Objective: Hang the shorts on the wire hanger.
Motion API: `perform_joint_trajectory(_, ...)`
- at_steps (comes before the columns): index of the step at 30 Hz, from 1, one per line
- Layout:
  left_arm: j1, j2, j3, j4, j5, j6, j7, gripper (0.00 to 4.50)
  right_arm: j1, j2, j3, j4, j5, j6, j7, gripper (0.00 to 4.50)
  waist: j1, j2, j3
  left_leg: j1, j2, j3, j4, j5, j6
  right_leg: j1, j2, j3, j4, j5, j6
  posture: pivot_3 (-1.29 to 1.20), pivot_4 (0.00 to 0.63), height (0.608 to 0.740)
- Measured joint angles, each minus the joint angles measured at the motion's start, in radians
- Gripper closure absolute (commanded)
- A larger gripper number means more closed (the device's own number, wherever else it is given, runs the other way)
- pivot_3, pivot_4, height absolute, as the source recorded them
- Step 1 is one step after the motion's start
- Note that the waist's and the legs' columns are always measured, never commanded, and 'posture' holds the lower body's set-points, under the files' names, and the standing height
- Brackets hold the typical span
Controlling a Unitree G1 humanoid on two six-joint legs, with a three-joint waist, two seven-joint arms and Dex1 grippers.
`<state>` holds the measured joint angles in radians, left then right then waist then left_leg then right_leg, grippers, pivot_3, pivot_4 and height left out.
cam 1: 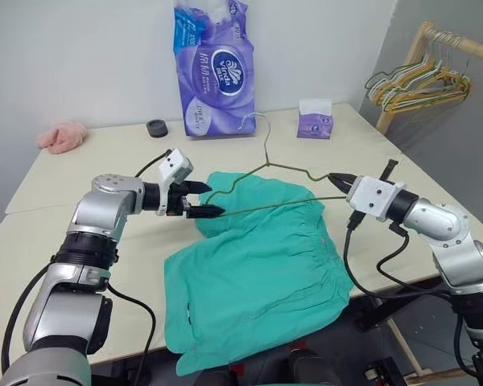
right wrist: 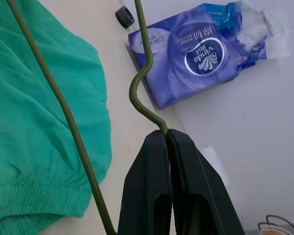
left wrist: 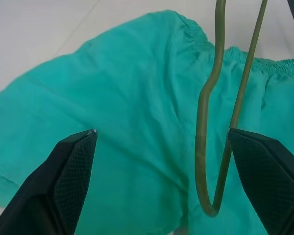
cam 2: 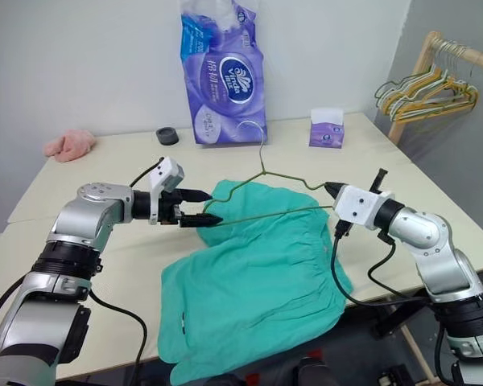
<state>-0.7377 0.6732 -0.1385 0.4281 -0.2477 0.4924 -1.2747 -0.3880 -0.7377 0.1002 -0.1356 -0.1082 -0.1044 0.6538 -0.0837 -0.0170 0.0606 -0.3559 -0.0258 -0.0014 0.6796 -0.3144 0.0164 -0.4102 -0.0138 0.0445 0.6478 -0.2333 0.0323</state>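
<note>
Teal shorts point(cam 1: 258, 273) are lying flat on the worktop point(cam 1: 80, 173). Left gripper point(cam 1: 200, 199) is moving with fingers wide apart around the wire hanger's point(cam 1: 262, 189) left corner. Hanger's long axis is running left-right above the waistband, hook pointing far, and right gripper point(cam 1: 338, 180) is pinching its right shoulder.

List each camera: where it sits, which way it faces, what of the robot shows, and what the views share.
Left eye view: on the head, looking forward and down at the table; both arms show, the open left hand at one end of the wire hanger.
Right eye view: beside it, same scene.
Left wrist view: looks along open fingers at the shorts.
Right wrist view: looks along the right hand, shut on the wire hanger, toward the purple tissue pack.
Shared: hanger and shorts in all.
</note>
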Motion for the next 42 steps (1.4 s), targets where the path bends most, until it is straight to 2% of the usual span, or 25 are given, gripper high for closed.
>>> perform_joint_trajectory(4, 0.046, 0.003, -0.027, -0.060, -0.013, 0.038, -0.071, 0.00, -0.029, 0.008, 0.002, -0.011, 0.000, -0.016, 0.006, 4.47, -0.002, 0.000, 0.000, 0.000, 0.000, 0.000, 0.000, 0.000, 0.000, 0.000, 0.000, 0.000, 0.000, 0.000, 0.000, -0.11, 0.041, 0.740)
perform_joint_trajectory(7, 0.052, 0.008, -0.029, -0.070, -0.017, 0.055, -0.090, 0.59, -0.031, 0.013, 0.002, -0.022, 0.000, -0.020, 0.015, 4.50, -0.001, 0.000, 0.000, 0.000, 0.000, 0.000, 0.000, 0.000, 0.000, 0.000, 0.000, 0.000, 0.001, 0.000, 0.000, -0.11, 0.041, 0.740)
perform_joint_trajectory(20, 0.063, 0.007, -0.029, -0.112, -0.031, 0.106, -0.099, 4.49, -0.031, 0.021, -0.002, -0.056, 0.003, -0.007, 0.039, 4.50, -0.001, 0.000, 0.000, 0.000, 0.000, 0.000, 0.000, 0.000, 0.000, 0.000, 0.000, 0.000, 0.001, 0.000, 0.000, -0.12, 0.045, 0.740)
perform_joint_trajectory(27, 0.096, 0.006, -0.030, -0.153, -0.039, 0.113, -0.111, 4.49, -0.023, 0.010, -0.001, -0.059, 0.000, 0.007, 0.066, 4.50, -0.001, 0.000, 0.000, 0.001, 0.000, 0.000, 0.000, 0.000, 0.000, 0.000, 0.000, 0.000, 0.001, 0.000, 0.000, -0.12, 0.042, 0.740)
perform_joint_trajectory(30, 0.107, 0.005, -0.033, -0.158, -0.038, 0.112, -0.109, 4.50, -0.010, 0.005, 0.003, -0.065, -0.008, 0.003, 0.081, 3.82, -0.001, 0.000, 0.000, 0.000, 0.000, 0.000, 0.000, 0.000, 0.000, 0.000, 0.000, 0.000, 0.001, 0.000, 0.000, -0.12, 0.042, 0.740)
perform_joint_trajectory(35, 0.107, 0.000, -0.033, -0.159, -0.018, 0.088, -0.063, 4.50, 0.026, -0.043, 0.021, -0.120, -0.004, -0.002, 0.154, 2.12, 0.000, 0.000, 0.000, 0.000, 0.000, 0.000, 0.001, 0.000, 0.000, 0.000, 0.000, 0.000, 0.001, 0.000, 0.000, -0.11, 0.045, 0.740)
perform_joint_trajectory(38, 0.107, -0.020, -0.032, -0.171, -0.016, 0.080, -0.028, 4.50, 0.049, -0.117, -0.014, -0.170, 0.064, 0.128, 0.232, 1.09, 0.005, -0.002, 0.001, 0.000, 0.000, 0.000, 0.001, 0.000, 0.000, 0.000, -0.001, -0.001, 0.000, 0.000, 0.000, -0.12, 0.048, 0.740)
perform_joint_trajectory(41, 0.107, -0.013, -0.037, -0.212, 0.004, 0.034, -0.023, 4.50, 0.064, -0.157, -0.076, -0.248, 0.192, 0.347, 0.288, 0.09, 0.006, -0.003, 0.002, 0.000, 0.000, -0.001, 0.001, 0.000, 0.000, 0.000, -0.001, -0.001, 0.001, 0.000, 0.000, -0.13, 0.050, 0.740)
perform_joint_trajectory(42, 0.108, 0.003, -0.056, -0.236, 0.023, -0.001, -0.027, 4.50, 0.064, -0.157, -0.105, -0.285, 0.251, 0.454, 0.290, 0.09, 0.005, -0.003, 0.002, 0.000, 0.000, -0.001, 0.001, 0.000, 0.000, 0.000, -0.001, -0.001, 0.001, 0.000, 0.000, -0.13, 0.050, 0.740)
